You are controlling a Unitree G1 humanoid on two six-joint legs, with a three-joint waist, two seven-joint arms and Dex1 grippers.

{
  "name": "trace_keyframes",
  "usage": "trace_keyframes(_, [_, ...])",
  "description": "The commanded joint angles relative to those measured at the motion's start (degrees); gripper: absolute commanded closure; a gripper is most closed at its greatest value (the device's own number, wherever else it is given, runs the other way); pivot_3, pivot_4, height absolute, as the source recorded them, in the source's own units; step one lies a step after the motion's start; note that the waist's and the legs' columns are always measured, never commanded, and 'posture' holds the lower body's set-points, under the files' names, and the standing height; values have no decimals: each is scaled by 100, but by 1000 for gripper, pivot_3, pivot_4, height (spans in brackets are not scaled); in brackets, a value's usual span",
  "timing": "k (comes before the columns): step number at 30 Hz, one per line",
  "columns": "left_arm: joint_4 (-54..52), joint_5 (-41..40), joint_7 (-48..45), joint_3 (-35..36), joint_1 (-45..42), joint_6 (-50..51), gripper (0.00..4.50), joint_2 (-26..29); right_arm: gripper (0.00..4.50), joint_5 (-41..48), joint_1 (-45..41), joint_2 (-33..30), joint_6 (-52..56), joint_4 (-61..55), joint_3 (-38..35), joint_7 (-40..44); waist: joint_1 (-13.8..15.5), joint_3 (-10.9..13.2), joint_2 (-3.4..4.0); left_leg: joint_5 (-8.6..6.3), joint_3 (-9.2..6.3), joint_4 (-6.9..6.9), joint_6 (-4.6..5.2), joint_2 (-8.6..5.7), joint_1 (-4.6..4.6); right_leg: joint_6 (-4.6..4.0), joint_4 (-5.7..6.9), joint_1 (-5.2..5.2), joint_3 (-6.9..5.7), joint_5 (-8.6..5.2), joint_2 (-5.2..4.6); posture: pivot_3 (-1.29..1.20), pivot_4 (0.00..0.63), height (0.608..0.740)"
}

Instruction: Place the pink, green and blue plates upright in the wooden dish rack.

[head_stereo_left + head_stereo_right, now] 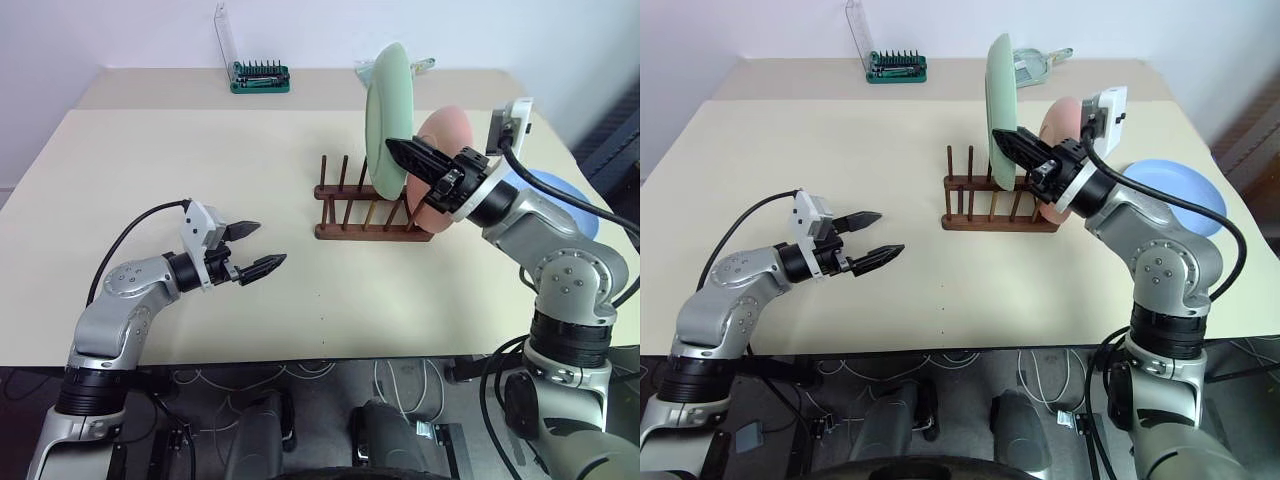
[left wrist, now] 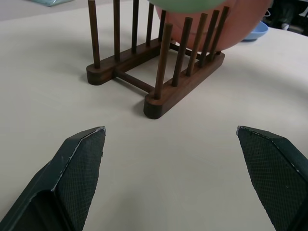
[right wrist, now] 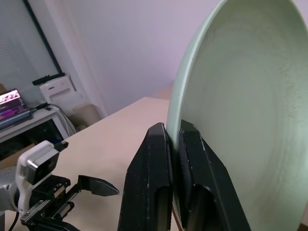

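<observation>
The pale worktop [image 1: 200, 170] carries everything here. Largest on it is the blue plate [image 1: 1180, 195], lying flat near the right edge, partly behind the right arm. The green plate [image 1: 385, 120] stands on edge in the air above the wooden dish rack [image 1: 365, 212], over the slots next to the pink plate [image 1: 447, 135], which stands upright in the rack's right end (its middle is hidden by the right arm). The right gripper [image 3: 174, 144] has its fingers pinched tight on the green plate's rim, one finger on each face. The left gripper [image 1: 255, 248] hovers over bare worktop well to the left of the rack, fingers spread wide and holding nothing. At the far edge sits a small green tool holder [image 1: 260, 76] with metal bits.
</observation>
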Motion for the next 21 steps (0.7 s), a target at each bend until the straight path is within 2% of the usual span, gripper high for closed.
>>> trace_keyframes(1, [-174,-15,-4,39,20,-97,14,-19,4500,147,-18,-11,-121,-52,-189,-67,1,0,0,0,0,0,0,0,0,0,0,0,0,0,0,0,150,732])
trace_keyframes(11, [-80,52,-37,19,-17,-161,14,-49,4500,316,31,135,-48,95,-235,-455,1,0,0,0,0,0,0,0,0,0,0,0,0,0,0,0,150,732])
trace_keyframes(14, [-15,84,-73,15,-33,-202,0,-61,3528,369,51,157,-51,59,-209,-497,1,0,0,0,0,0,0,0,0,0,0,0,0,0,0,0,150,732])
trace_keyframes(21, [130,117,-132,1,-68,-304,0,-64,164,298,63,84,-116,-66,-125,-497,-3,1,1,0,0,0,0,0,0,0,0,-1,0,0,0,0,150,732])
